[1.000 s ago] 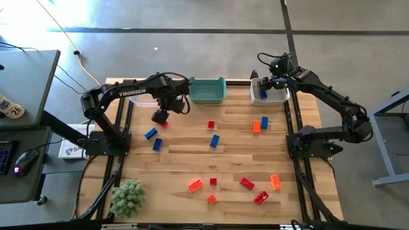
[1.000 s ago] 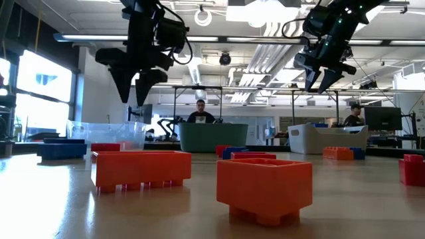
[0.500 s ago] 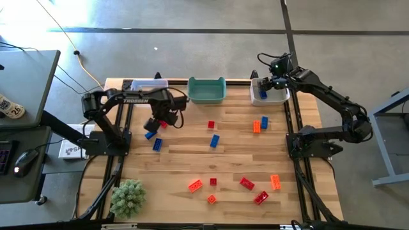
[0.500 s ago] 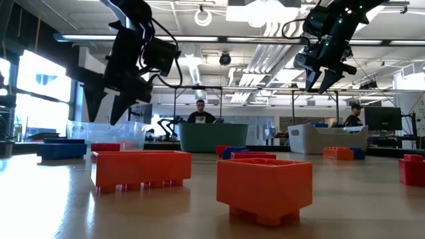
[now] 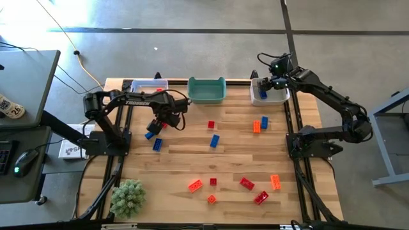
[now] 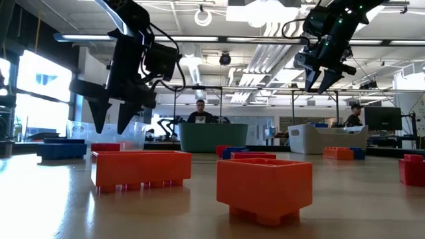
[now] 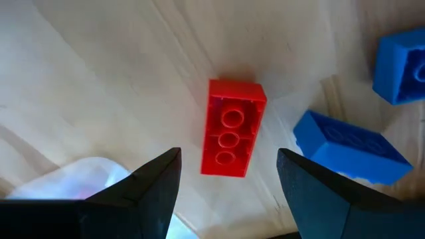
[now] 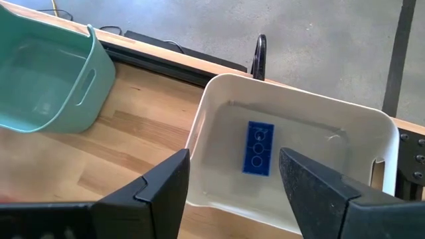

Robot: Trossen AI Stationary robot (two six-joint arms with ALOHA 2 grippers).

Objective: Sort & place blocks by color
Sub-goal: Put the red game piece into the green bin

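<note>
The left hand (image 7: 226, 192) hangs partly open right over a red block (image 7: 230, 127) on the tabletop (image 5: 185, 160), and it holds nothing. Two blue blocks (image 7: 352, 145) lie just beside the red one. If the hand comes down a bit crooked, a finger could bump a blue block or push the red one away. It could also pinch the red block by a corner and drop it.

The right hand (image 8: 232, 192) is partly open too, and empty, above the white bin (image 8: 219, 89). One blue block (image 8: 257, 147) lies inside that bin.

On the tabletop I count four blue blocks, about five red ones and about four orange ones (image 5: 195, 185). Some are tiny, so I may be off. There are three bins: a clear one (image 5: 148, 84), a green one (image 5: 207, 82) and the white one.
</note>
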